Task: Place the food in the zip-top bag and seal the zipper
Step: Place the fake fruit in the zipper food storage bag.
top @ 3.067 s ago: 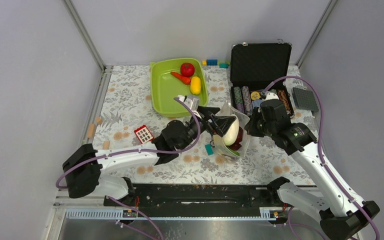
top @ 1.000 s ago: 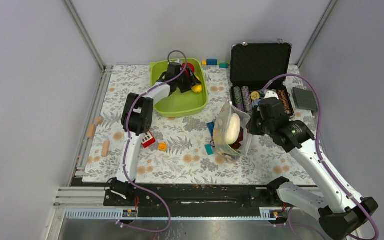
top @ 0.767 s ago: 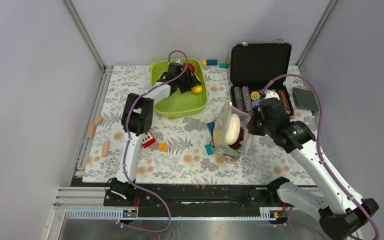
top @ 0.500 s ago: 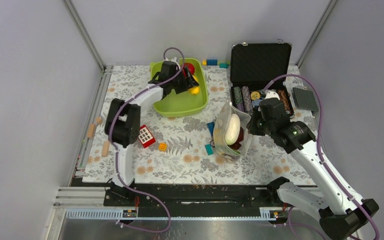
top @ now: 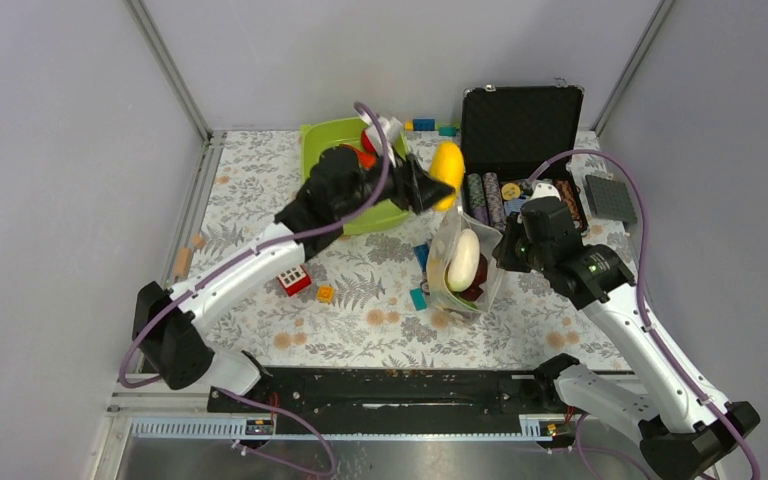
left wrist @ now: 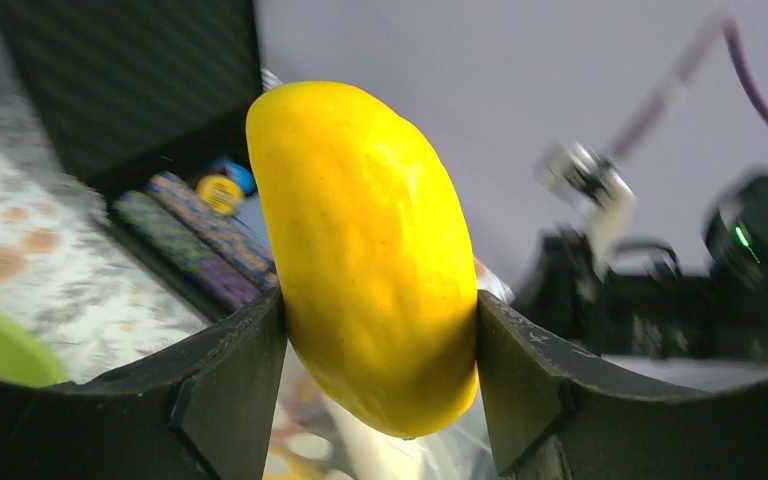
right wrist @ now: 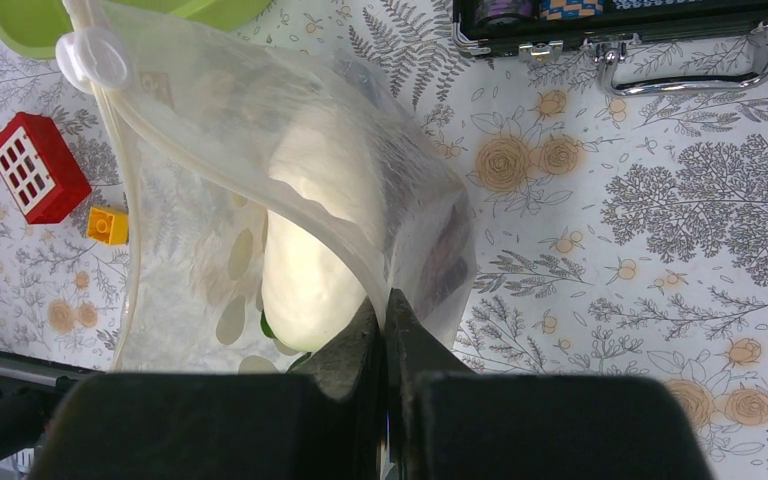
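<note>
My left gripper (top: 438, 183) is shut on a yellow toy fruit (top: 447, 168), held in the air just above and behind the bag's mouth; it fills the left wrist view (left wrist: 365, 255). My right gripper (top: 503, 250) is shut on the right wall of the clear zip-top bag (top: 457, 262), holding it upright and open. A white food piece (top: 463, 259) and a dark maroon piece (top: 475, 291) lie inside. In the right wrist view the bag (right wrist: 260, 200) shows its zipper strip (right wrist: 125, 160) and white slider (right wrist: 91, 57). A red piece (top: 367, 150) stays in the green tray (top: 330, 140), partly hidden.
An open black case (top: 520, 130) with striped poker chips (top: 485, 197) stands right behind the bag. A grey baseplate (top: 610, 198) lies at the far right. A red block (top: 288, 280), small orange and teal blocks and wooden pegs (top: 182, 262) lie on the floral cloth at the left.
My left arm took the yellow fruit out of the green tray and carried it right, to above the bag's mouth. The right gripper kept its hold on the bag.
</note>
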Available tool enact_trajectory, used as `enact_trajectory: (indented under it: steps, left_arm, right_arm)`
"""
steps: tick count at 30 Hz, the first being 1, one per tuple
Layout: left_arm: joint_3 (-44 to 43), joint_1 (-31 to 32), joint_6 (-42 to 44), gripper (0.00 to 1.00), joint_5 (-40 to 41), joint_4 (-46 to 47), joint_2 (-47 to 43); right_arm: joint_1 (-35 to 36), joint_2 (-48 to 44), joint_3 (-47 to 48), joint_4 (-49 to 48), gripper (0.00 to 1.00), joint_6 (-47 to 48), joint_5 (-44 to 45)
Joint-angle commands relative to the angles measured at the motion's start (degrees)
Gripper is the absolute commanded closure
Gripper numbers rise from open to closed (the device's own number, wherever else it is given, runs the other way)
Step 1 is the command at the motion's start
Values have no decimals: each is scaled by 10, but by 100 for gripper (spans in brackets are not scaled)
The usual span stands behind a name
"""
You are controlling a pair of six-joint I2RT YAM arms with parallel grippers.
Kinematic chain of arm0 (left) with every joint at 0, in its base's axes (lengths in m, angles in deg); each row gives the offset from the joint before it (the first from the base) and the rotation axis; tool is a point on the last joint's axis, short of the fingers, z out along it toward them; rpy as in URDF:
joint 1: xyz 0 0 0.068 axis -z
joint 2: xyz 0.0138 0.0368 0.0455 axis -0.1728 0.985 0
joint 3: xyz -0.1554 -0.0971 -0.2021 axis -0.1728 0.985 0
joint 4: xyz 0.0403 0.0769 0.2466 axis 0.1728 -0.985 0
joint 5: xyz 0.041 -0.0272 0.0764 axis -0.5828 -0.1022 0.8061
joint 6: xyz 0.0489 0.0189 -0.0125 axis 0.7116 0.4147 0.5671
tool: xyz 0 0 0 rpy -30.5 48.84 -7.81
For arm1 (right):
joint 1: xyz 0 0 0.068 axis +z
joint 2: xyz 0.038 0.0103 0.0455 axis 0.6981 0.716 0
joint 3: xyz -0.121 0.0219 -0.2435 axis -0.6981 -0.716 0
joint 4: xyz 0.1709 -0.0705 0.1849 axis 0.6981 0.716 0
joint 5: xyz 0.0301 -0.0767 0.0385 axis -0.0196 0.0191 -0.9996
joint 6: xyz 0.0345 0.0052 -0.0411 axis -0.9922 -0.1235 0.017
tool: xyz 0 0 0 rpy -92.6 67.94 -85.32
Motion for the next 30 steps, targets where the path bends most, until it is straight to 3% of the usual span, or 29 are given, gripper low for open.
enact_trajectory:
  steps: [1,8,13,18,20,25,30]
  left_arm:
    - [47,74,56,81,-2,46,-39]
    - [71,137,68,76,-14,36,-53]
    - [82,170,86,69,34,5,-49]
    - [82,177,97,52,49,-5,-43]
    - [76,178,99,35,50,-16,-41]
    - [76,181,105,2,42,-19,-43]
    - [77,181,107,1,40,-18,-47]
  right_arm:
    - [-2,-15,2,-14,100,-1,-11]
    - [-2,-18,-1,-14,100,-1,-12]
    - [-2,-19,0,-14,100,0,-12]
    - [-2,-18,-1,-14,100,-1,-15]
    - [-2,-19,-1,-13,100,0,-14]
    - [-2,-20,-3,-13,100,-1,-13]
    - [-2,-21,-2,-14,100,-1,-11]
